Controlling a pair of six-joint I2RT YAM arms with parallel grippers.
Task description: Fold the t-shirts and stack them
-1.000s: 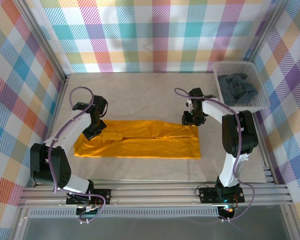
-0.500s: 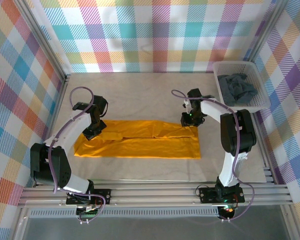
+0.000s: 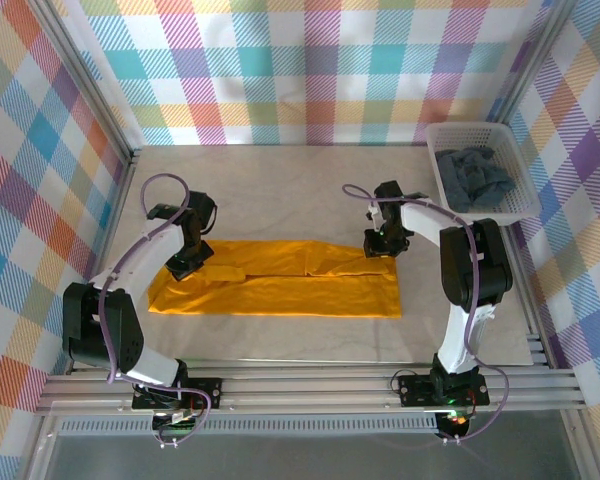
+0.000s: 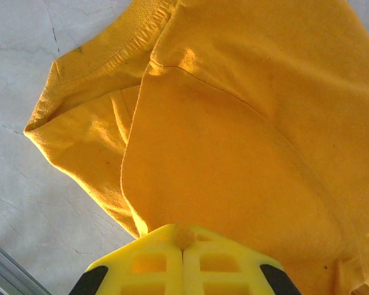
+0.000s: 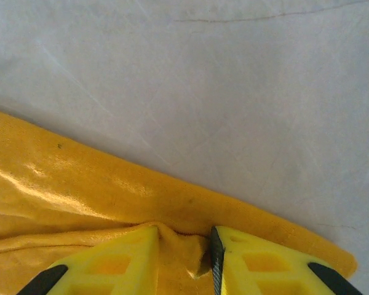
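Checked walls close three sides of the pale table (image 3: pixel 300 190). Bare surface lies open between the mustard-orange t-shirt (image 3: pixel 280 285) and the back wall. A narrower strip lies on the near side, and a clear patch to its right.

The mustard-orange t-shirt lies flat mid-table, folded into a long band whose long axis runs left to right. Its left end is close to the table's left edge.

The left gripper (image 3: pixel 183 265) is pressed together, nipping the cloth at the band's far left corner. The right gripper (image 3: pixel 380 245) is part open around a raised fold on the far edge near the right end.

Count: two shirts and one white basket (image 3: pixel 470 127) in the far right corner. The dark slate-grey t-shirt (image 3: pixel 475 178) lies crumpled in the basket.
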